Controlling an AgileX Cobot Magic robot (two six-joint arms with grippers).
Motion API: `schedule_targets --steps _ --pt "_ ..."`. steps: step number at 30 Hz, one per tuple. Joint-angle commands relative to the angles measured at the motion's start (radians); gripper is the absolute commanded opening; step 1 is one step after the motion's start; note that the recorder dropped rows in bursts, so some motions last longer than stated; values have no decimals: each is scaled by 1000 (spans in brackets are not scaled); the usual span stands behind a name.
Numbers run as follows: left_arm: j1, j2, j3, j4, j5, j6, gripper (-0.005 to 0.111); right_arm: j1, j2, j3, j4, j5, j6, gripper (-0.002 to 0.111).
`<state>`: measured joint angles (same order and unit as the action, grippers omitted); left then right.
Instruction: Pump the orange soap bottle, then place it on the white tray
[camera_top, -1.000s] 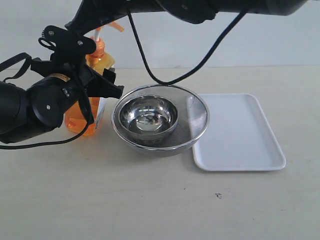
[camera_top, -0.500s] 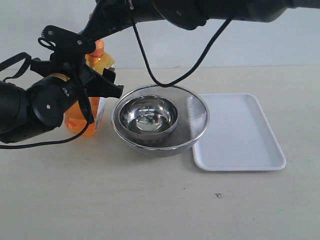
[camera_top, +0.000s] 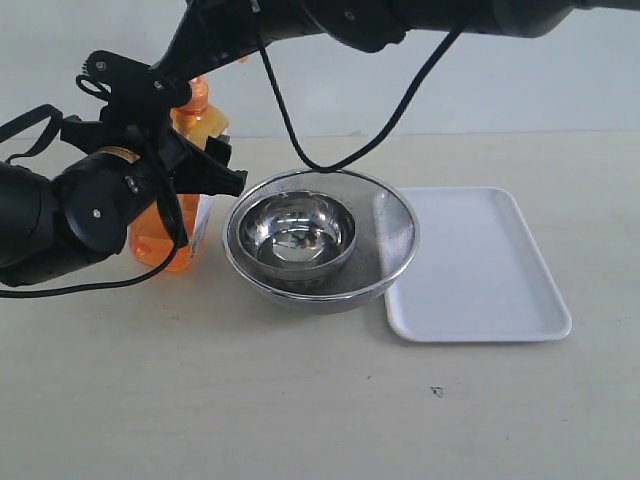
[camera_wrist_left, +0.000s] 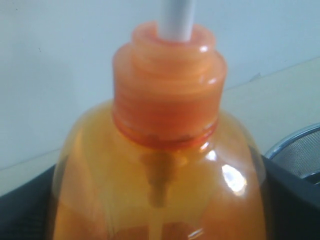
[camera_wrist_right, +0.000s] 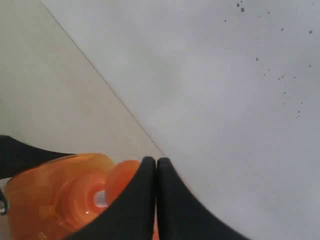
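The orange soap bottle (camera_top: 203, 124) stands at the table's left, beside the steel bowls. My left gripper (camera_top: 205, 162) is shut on its body. In the left wrist view the bottle (camera_wrist_left: 160, 150) fills the frame, with its orange collar (camera_wrist_left: 167, 95) and white stem (camera_wrist_left: 176, 20), and dark fingers (camera_wrist_left: 292, 200) at both sides. My right gripper (camera_top: 188, 74) reaches across from above with its fingers shut together, right over the pump, hiding the head in the exterior view. Its tips (camera_wrist_right: 156, 163) rest against the orange pump head (camera_wrist_right: 120, 181). The white tray (camera_top: 480, 265) lies at the right.
A steel mesh bowl (camera_top: 396, 240) with a smaller polished steel bowl (camera_top: 300, 232) inside it sits between the bottle and the tray, touching the tray's left edge. A black cable (camera_top: 300, 140) hangs from the right arm over the bowls. A pale wall rises behind the table.
The right arm has come down over the bottle's top. The orange spout that showed above the bottle one second ago is now hidden. The left gripper and bottle have stayed put.
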<state>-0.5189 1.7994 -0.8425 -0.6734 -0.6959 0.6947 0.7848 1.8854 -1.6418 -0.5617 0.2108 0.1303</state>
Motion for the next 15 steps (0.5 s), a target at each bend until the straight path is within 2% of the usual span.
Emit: schedule_targets --steps 1,8,10,12,14,15 --pt "-5 -6 -8 9 -28 4 5 18 -30 -7 99 56 -78 0" --pt "-5 -4 -8 10 -11 4 5 12 -153 -7 351 224 -328 0" --pt "-5 -2 -8 10 -11 4 5 9 -191 -7 389 224 -408 0" --pt "-5 3 -8 10 -8 4 5 -43 -211 -7 499 215 -494 0" --pt "-5 5 -8 10 7 4 5 -127 -209 -7 711 248 -594 0" --pt "-5 5 -8 10 5 4 5 -179 -204 -7 959 279 -771 0"
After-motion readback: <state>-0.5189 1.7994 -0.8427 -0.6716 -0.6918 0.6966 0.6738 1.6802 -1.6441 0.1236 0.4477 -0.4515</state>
